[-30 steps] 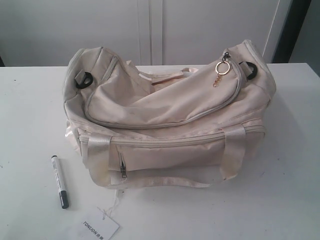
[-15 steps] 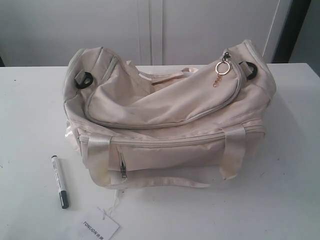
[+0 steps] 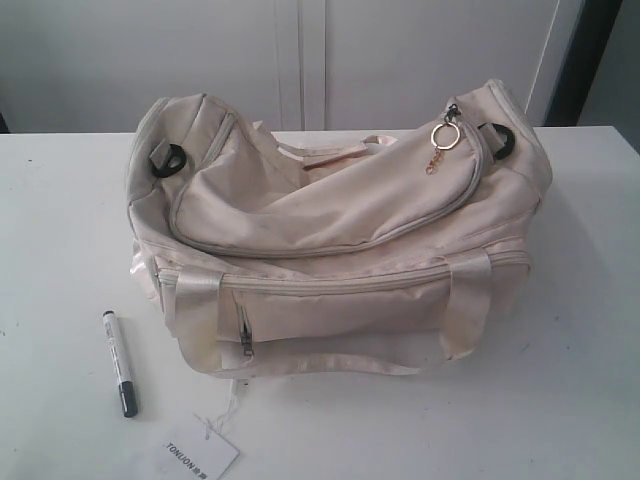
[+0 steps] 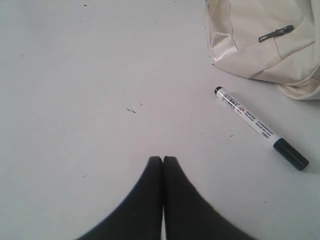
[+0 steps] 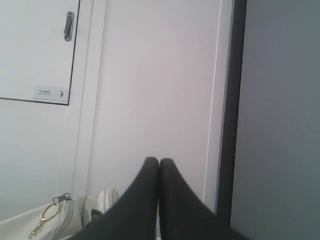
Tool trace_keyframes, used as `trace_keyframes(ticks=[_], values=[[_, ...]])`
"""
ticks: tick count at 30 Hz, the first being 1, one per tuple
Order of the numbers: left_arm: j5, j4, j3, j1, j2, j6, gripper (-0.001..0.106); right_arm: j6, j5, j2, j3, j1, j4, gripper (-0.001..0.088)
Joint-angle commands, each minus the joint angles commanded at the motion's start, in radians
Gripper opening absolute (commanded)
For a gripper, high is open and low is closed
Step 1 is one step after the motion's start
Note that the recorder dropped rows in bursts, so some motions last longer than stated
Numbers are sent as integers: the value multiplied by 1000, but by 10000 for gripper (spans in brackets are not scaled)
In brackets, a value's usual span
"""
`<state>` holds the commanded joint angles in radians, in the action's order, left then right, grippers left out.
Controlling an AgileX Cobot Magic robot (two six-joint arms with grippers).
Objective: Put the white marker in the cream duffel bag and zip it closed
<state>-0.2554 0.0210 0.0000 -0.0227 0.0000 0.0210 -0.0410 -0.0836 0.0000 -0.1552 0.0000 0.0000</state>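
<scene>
Your left gripper [image 4: 163,161], the nearer one, is hanging clenched, empty | white marker [image 4: 260,127] is lying ahead, slantwise, untouched

Bright, even, soft light; faint shadows, slightly grainy

Left gripper [image 4: 163,159]: two fingers [image 4: 142,202] in plain matte black.
Left finger shape: wide at the base, curving smoothly inward to a small rounded tip; the two mirror each other.
Left finger surface: smooth and even, dull finish.
Right gripper [image 5: 159,160]: two fingers [image 5: 182,207] of the same matte black.
Right finger shape: same broad base and slim rounded tip, a mirrored pair.
Seam: a thin straight line divides each pair down the middle.
</scene>
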Motion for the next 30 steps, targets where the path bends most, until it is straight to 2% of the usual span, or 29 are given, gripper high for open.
trace_keyframes(ticks=[5,10,14,23,30], values=[[0,0,0,0,0,0,0,0,251,0,-114,0,0,0],[0,0,0,0,0,0,0,0,436,4,-208,0,0,0],[0,0,0,0,0,0,0,0,550,110,-297,0,0,0],[0,0,0,-2,0,0,0,0,698,323,-453,0,7,0],[0,0,0,-2,0,0,0,0,718,527,-597,0,7,0]])
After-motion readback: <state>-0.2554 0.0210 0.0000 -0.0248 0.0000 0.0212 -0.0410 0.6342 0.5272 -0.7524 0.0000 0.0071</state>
